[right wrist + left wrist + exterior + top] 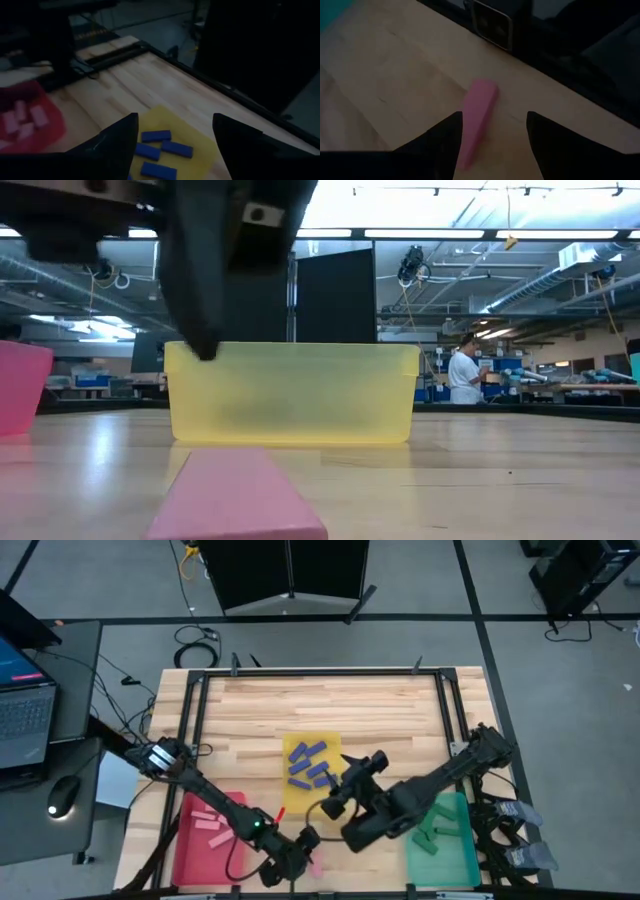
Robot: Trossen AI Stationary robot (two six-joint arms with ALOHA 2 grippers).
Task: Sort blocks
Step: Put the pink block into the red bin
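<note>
**Sorting nearly done — one pink block left on the tabletop**

Most of the blocks already sit in trays by colour. The red tray [195,840] holds pink blocks [212,823], the yellow tray [330,745] holds blue blocks [308,767], and the teal tray [455,850] holds green blocks [432,832]. From above, no other loose blocks show on the bare wood, though the arms hide part of it.

What remains, as far as the views show, is a single pink block [479,112] lying flat on the tabletop [330,700] near its front edge, in front of the yellow tray. The left gripper [492,132] hovers low over it with jaws spread wide and holding nothing; in the left wrist view the block lies by one dark finger [445,137], not centred in the gap. The grasp is not yet made, so the step in hand looks like the pick-up of this last piece — then a short carry to the red tray.

The right gripper [172,132] hangs above the yellow tray, jaws wide apart and empty; it appears to have nothing left to fetch.

The low view shows the pink block close in front, the yellow tray behind it, and a person far off in the room.
</note>
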